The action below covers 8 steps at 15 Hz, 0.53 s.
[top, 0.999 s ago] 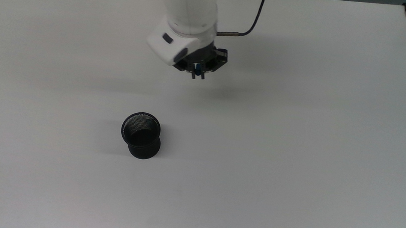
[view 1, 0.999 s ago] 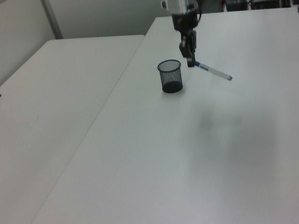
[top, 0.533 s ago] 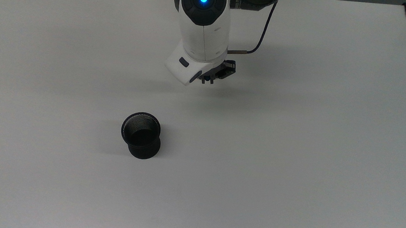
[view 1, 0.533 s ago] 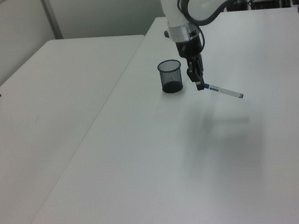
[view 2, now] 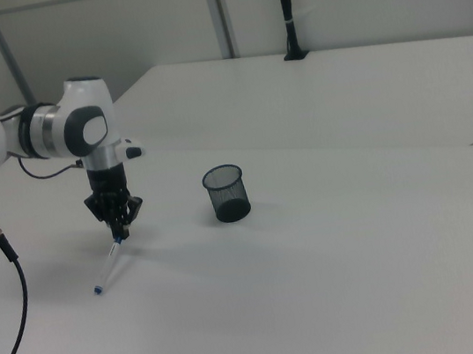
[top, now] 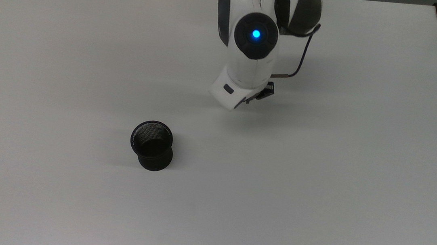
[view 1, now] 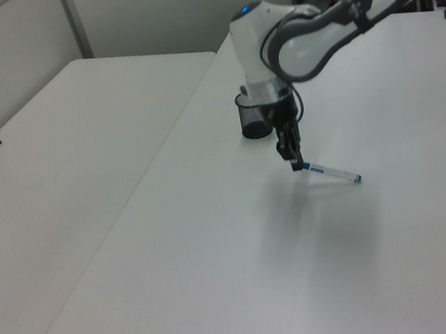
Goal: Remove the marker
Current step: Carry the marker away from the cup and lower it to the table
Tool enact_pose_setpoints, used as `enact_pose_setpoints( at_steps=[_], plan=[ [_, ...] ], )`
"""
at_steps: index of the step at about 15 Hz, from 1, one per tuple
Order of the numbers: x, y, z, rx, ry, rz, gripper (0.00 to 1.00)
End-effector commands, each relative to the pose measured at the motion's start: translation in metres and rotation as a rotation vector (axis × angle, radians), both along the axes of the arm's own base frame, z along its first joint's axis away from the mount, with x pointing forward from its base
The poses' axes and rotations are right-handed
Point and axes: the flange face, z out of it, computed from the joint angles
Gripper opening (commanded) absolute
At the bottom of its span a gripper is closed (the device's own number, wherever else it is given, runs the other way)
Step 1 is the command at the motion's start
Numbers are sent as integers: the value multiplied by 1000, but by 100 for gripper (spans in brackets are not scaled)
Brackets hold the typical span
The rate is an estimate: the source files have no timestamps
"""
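Right now I see my end effector (view 1: 295,165) clamped on the marker (view 1: 330,174) at its blue-capped end, low over the tabletop (view 1: 224,284). From there the marker slants down toward the left view's right, its far tip at or just above the surface. It is outside the black mesh cup (view 2: 226,193), which stands upright, well apart in the right view.

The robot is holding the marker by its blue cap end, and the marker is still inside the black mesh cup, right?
Not quite. The gripper does hold the marker by its blue cap end, but the marker is outside the black mesh cup, off to the right view's left.
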Motion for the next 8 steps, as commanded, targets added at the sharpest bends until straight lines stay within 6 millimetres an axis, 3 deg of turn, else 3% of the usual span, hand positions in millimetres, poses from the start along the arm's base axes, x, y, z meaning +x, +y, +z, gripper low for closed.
enact_pose_setpoints(
  at_steps=[1,3,4,6,8],
  plan=[
    [-1,17,-13,-8,-22,-24,21],
    [-1,17,-14,-8,-20,-25,21],
    [-1,17,-14,-8,-20,-25,30],
    [0,15,-9,-8,-23,-27,58],
    [3,13,7,-6,-39,-27,81]
  ],
)
